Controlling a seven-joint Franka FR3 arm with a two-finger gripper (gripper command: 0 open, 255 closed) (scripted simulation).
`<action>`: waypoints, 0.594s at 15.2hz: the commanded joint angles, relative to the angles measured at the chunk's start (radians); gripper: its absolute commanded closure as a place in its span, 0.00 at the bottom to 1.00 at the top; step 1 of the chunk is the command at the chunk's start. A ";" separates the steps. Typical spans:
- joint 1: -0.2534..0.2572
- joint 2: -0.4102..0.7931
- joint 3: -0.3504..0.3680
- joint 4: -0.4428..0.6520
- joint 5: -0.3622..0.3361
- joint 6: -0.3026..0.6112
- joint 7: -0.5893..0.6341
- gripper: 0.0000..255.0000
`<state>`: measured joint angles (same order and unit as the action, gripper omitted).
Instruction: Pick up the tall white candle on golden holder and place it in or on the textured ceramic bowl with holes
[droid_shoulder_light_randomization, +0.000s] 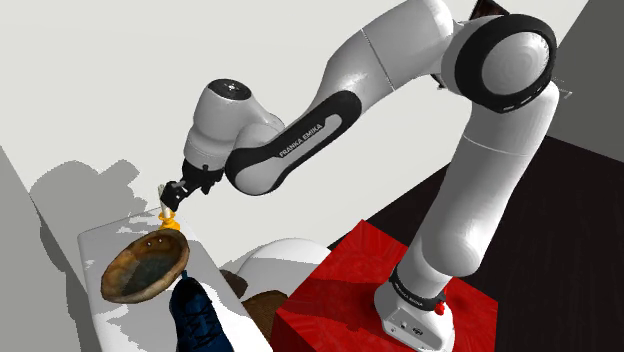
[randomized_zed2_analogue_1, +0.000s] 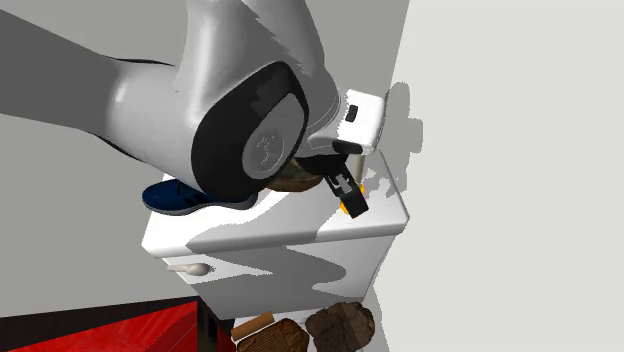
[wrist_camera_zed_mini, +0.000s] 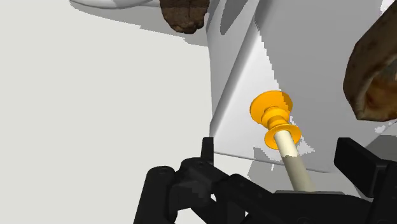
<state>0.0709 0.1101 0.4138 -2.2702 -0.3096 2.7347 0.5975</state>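
In the left middle of the shoulder view the gripper (droid_shoulder_light_randomization: 172, 193) hangs tilted over the far corner of the white table (droid_shoulder_light_randomization: 100, 240). It points down along the candle (wrist_camera_zed_mini: 294, 159) rather than across it, which suits a thin upright stick that offers only its upper end to take hold of. The wrist view shows the cream-white stick running from its golden holder (wrist_camera_zed_mini: 272, 109) into the space between the two black fingers (wrist_camera_zed_mini: 356, 165). They stand apart, one on each side, and neither visibly touches the wax, so I judge the candle framed but not yet held. The holder appears to sit on the tabletop close to its edge, though I cannot tell whether its foot is fully down. Just beside it, towards the lower left of the shoulder view, lies the brown bowl (droid_shoulder_light_randomization: 145, 268), wide and shallow with a dark inside. A blue shoe (droid_shoulder_light_randomization: 200, 315) lies next to the bowl, nearer the bottom edge. The step in hand looks like closing on the stick. Because the grip would be high and the weight sits low in the holder, the candle may swing or slip, but the bowl being so near keeps the carry short.
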 joint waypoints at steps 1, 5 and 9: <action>0.032 0.084 -0.020 0.060 -0.113 0.034 0.100 0.00; 0.079 0.167 -0.064 0.123 -0.200 0.061 0.174 0.00; 0.104 0.225 -0.097 0.154 -0.250 0.084 0.210 0.00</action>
<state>0.1693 0.3210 0.3256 -2.1216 -0.5456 2.8108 0.7979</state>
